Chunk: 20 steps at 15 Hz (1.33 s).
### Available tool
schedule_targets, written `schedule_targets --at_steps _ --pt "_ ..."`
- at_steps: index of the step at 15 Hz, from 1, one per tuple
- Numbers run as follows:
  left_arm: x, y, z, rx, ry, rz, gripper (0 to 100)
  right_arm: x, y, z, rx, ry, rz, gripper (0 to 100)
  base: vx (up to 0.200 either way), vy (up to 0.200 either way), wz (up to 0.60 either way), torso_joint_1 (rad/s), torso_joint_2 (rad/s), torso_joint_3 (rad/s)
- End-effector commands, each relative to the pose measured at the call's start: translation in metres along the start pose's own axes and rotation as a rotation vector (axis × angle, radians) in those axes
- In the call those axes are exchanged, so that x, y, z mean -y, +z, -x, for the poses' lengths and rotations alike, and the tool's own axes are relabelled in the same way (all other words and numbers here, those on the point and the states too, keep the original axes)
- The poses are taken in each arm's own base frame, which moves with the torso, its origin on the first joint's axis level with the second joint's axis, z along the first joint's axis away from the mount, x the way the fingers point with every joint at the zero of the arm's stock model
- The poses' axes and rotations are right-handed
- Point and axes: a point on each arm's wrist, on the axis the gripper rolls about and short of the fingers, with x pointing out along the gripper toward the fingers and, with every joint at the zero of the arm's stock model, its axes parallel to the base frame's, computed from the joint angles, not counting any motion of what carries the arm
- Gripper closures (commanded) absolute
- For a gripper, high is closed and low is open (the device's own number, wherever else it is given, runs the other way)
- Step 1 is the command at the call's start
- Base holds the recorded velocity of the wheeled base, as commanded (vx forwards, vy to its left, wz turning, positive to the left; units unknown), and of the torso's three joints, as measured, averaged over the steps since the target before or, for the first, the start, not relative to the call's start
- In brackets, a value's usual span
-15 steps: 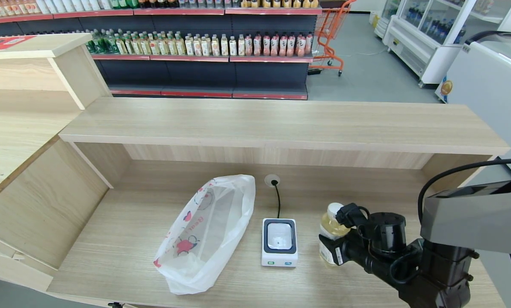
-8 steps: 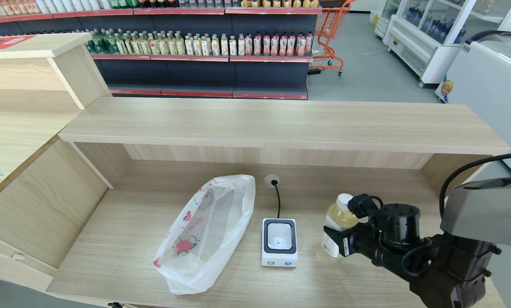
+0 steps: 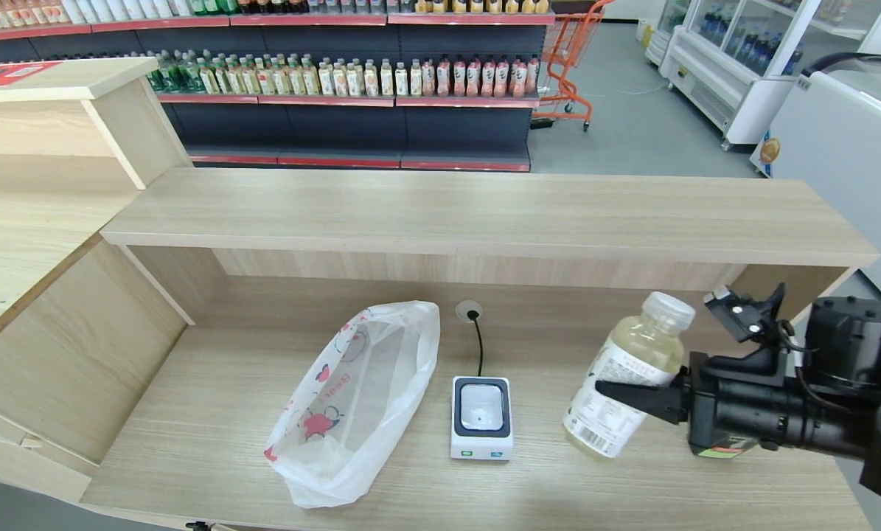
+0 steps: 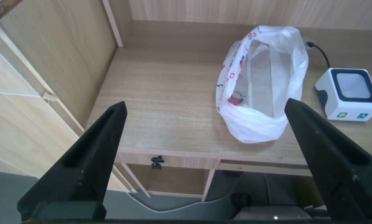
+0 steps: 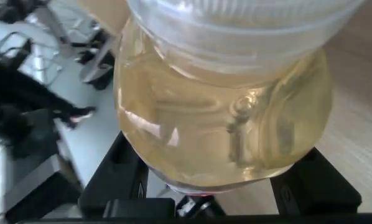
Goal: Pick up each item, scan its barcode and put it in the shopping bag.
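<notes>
At the lower right of the head view, my right tool [image 3: 634,387] pinches the bottle [image 3: 635,345], lifted clear of the worktop [image 3: 211,413] and tilted since a second ago. Pick-up looks done; the scanner [image 3: 482,417], left of it, comes next.

Print on the bottle [image 3: 623,394] and bag [image 3: 359,391] is unreadable.

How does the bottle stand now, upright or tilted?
Tilted: the bottle, gripped by the right pincer, leans with its top toward the robot's right.
</notes>
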Motion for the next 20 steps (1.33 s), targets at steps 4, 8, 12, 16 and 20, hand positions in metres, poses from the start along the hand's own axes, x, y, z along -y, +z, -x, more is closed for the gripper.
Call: schedule_targets --at_steps 4,8,12,16,20 --pt "0.000 0.000 0.000 -0.001 0.000 0.000 0 -0.034 0.013 0.028 0.009 0.240 0.005 100 0.000 0.000 0.00 0.000 0.00 0.000" --pt "0.000 0.000 0.000 -0.001 0.000 0.000 0 -0.043 0.014 0.031 -0.033 0.320 -0.073 100 0.000 0.000 0.00 0.000 0.00 0.000" --pt "0.000 0.000 0.000 -0.001 0.000 0.000 0 -0.048 0.019 0.030 -0.048 0.338 -0.180 100 0.000 0.000 0.00 0.000 0.00 0.000" --pt "0.000 0.000 0.000 -0.001 0.000 0.000 0 -0.053 0.015 0.027 -0.073 0.364 -0.213 100 0.000 0.000 0.00 0.000 0.00 0.000" --pt "0.000 0.000 0.000 -0.001 0.000 0.000 0 -0.052 0.016 0.026 -0.071 0.361 -0.210 100 0.000 0.000 0.00 0.000 0.00 0.000"
